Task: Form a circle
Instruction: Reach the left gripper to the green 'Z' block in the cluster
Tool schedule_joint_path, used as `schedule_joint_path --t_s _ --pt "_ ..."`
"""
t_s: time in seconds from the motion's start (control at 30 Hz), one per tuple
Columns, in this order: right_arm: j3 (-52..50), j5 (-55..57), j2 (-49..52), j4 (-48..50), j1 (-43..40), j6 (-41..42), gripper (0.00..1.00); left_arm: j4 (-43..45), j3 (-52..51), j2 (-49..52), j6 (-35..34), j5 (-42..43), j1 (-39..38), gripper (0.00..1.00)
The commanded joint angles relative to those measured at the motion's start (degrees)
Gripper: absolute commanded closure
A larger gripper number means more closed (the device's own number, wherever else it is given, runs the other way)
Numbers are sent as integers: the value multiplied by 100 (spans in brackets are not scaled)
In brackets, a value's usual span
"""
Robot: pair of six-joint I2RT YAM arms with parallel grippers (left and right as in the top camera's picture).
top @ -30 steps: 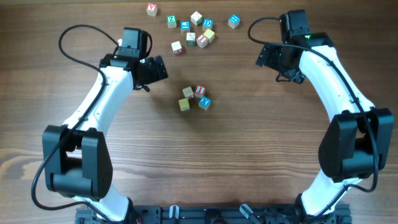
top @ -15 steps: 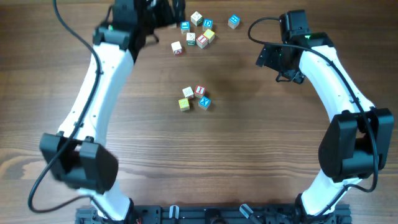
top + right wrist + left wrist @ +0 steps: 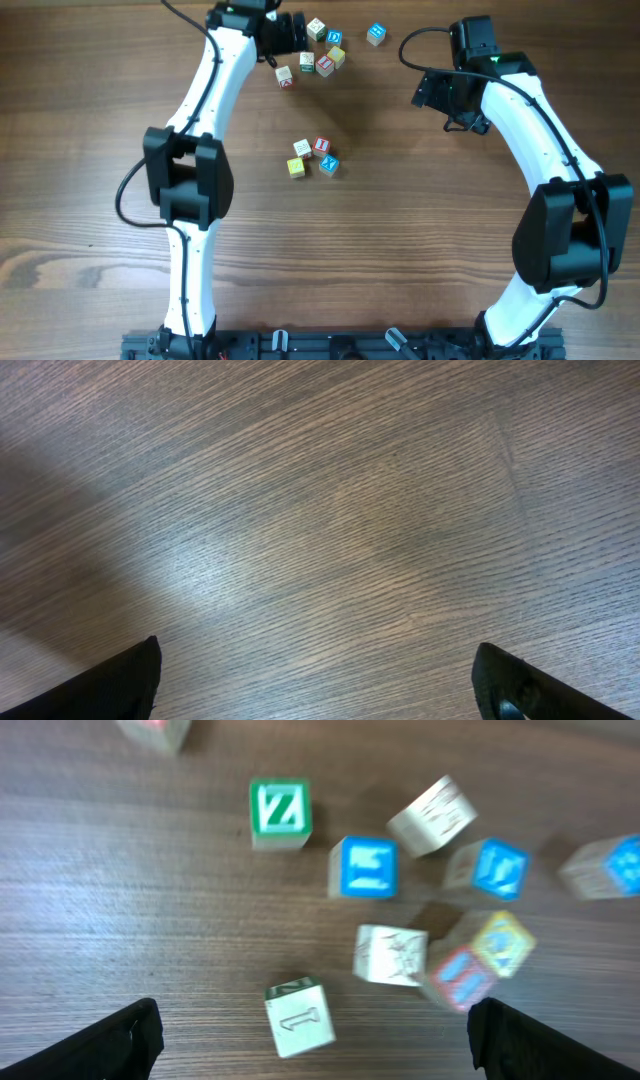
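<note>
Left arm: we see it stretched up to the top centre of the overhead view. The left claw (image 3: 292, 33) is spread wide, gripping nothing, above the scattered cubes (image 3: 366, 867).
Right arm: bent at upper right. The right claw (image 3: 442, 97) is wide apart over the desk (image 3: 320, 510).
Circle: the circle (image 3: 312, 157) sits mid-frame, a tight cluster of cream, red-lettered, blue and yellow cubes.

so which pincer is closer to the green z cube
left. the left pincer hangs right by the green z cube; the right pincer is far off to the side over the table, no cubes in its wrist view
</note>
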Motion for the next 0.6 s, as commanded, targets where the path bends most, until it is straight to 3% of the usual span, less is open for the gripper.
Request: schedule_joint_path --t_s 0.0,0.27,0.33,0.4,0.57 --pt "44 127 13 13 13 -9 0 -17 39 120 133 -81 15 0" --pt "44 127 13 13 13 -7 0 -704 28 170 -155 -81 9 5" --pt "44 127 13 13 13 -9 0 -772 28 236 -352 -83 9 18" --pt "44 127 13 13 13 -9 1 -737 28 369 -562 -79 9 51" --pt "44 127 13 13 13 -7 0 -577 28 651 -667 -79 9 62"
